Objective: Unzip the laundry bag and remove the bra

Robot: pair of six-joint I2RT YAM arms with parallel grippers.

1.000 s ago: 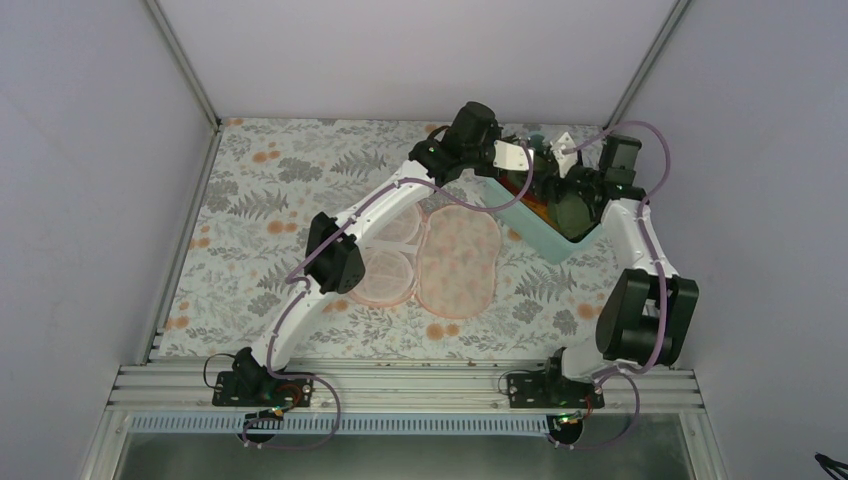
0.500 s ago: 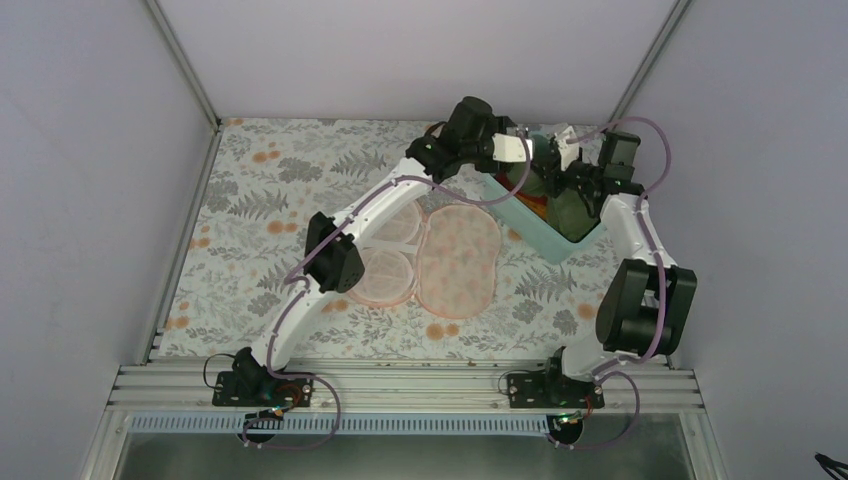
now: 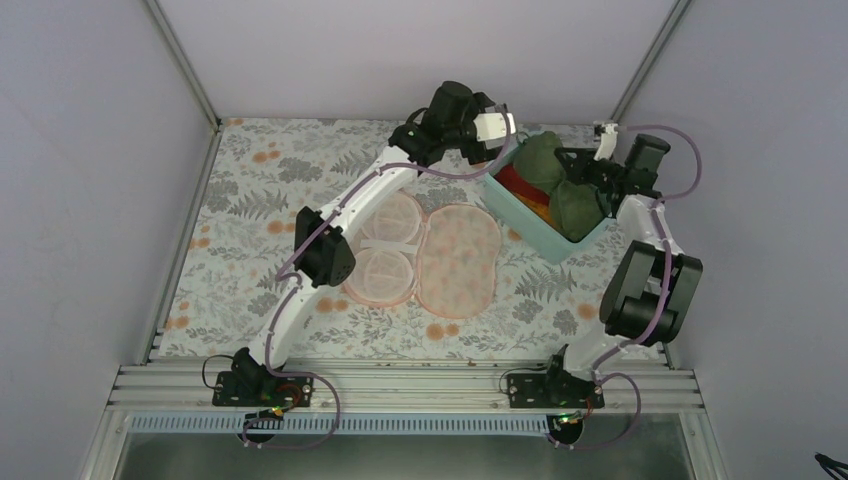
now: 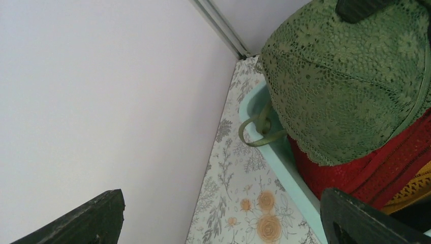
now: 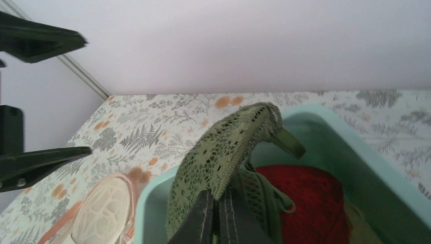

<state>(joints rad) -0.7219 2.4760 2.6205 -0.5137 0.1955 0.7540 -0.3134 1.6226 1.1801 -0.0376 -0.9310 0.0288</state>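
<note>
The laundry bag [image 3: 458, 258] lies unzipped and spread flat mid-table, its two round cups [image 3: 385, 250] showing on the left half; its edge shows in the right wrist view [image 5: 104, 213]. The olive-green lace bra [image 3: 548, 160] hangs over the teal tub [image 3: 540, 238]. My right gripper [image 5: 219, 216] is shut on the bra [image 5: 228, 147], pinching its lace edge above the tub. My left gripper [image 3: 510, 135] stands open just left of the tub, nothing between its fingers [image 4: 96, 218]; the bra [image 4: 345, 86] shows at the upper right of its view.
The teal tub [image 5: 356, 147] also holds a red cloth [image 5: 305, 198] and an orange cloth [image 4: 411, 195] under the bra. It stands at the back right, close to the rear wall and corner post. The flower-print table cover [image 3: 260, 190] stretches left.
My left gripper has let go of the bra, opened wide and drawn back to the left. My right gripper has shut on the bra and shifted right with it.
</note>
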